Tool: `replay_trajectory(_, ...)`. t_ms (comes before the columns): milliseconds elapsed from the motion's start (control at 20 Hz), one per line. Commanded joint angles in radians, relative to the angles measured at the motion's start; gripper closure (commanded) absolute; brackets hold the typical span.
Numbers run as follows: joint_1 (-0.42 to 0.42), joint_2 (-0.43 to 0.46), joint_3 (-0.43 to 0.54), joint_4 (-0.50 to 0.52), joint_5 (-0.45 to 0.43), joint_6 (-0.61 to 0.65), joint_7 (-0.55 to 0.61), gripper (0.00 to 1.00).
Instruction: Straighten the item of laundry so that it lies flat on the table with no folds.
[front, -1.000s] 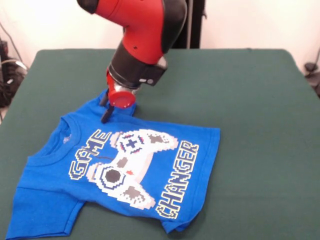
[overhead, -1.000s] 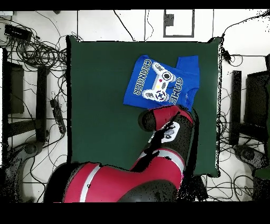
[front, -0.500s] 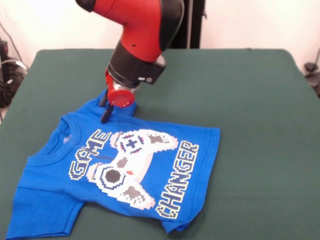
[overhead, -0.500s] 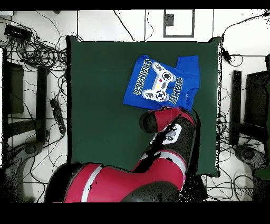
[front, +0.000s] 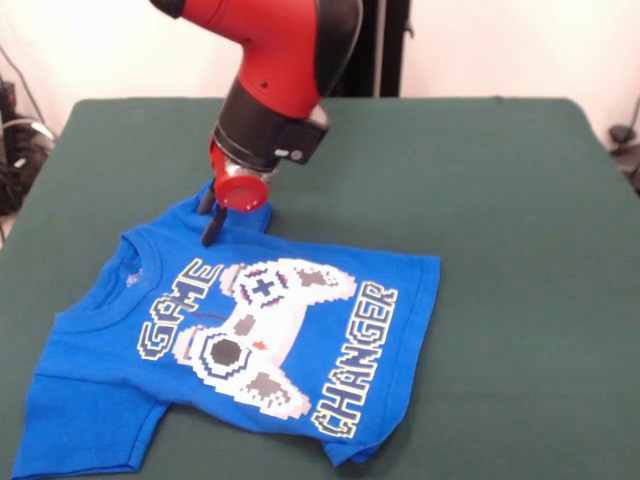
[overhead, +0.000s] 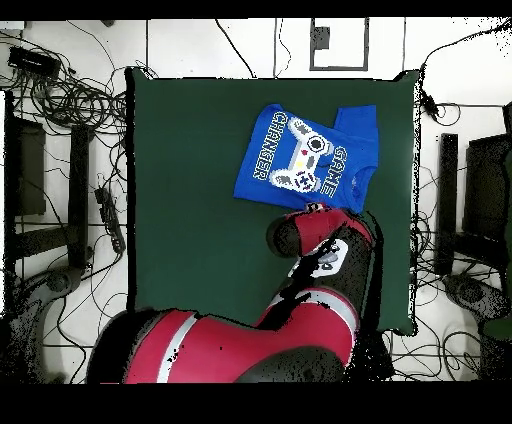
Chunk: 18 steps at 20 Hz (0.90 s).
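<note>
1 dark green surface (front: 500, 200) fills most of the front view, far larger than anything on it. Next in size is the blue T-shirt, then the red and black arm (front: 280, 70), coming down from above to the shirt's far edge. The blue T-shirt (front: 240, 350) lies print-up on the surface's near left part in the front view, body mostly flat, with 1 sleeve at the lower left spread out and the far sleeve bunched up under the wrist. The gripper (front: 212, 225) sits at that bunched sleeve; a dark fingertip touches the cloth, and the gripper is spread, not pinching. In the overhead view the arm covers that spot. The step in hand looks like working this far sleeve; the next move likely calls for drawing it outward, away from the collar, until it lies flat.
</note>
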Motion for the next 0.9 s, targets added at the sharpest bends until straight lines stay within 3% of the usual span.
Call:
replay_trajectory(50,-0.01,0.098,0.184,0.167,0.012,-0.109,-0.005,0.0)
replay_trajectory(450,-0.061,0.078,0.221,0.23,-0.024,-0.149,-0.058,0.0)
replay_trajectory(900,-0.023,0.081,0.185,0.261,-0.014,-0.144,-0.035,0.0)
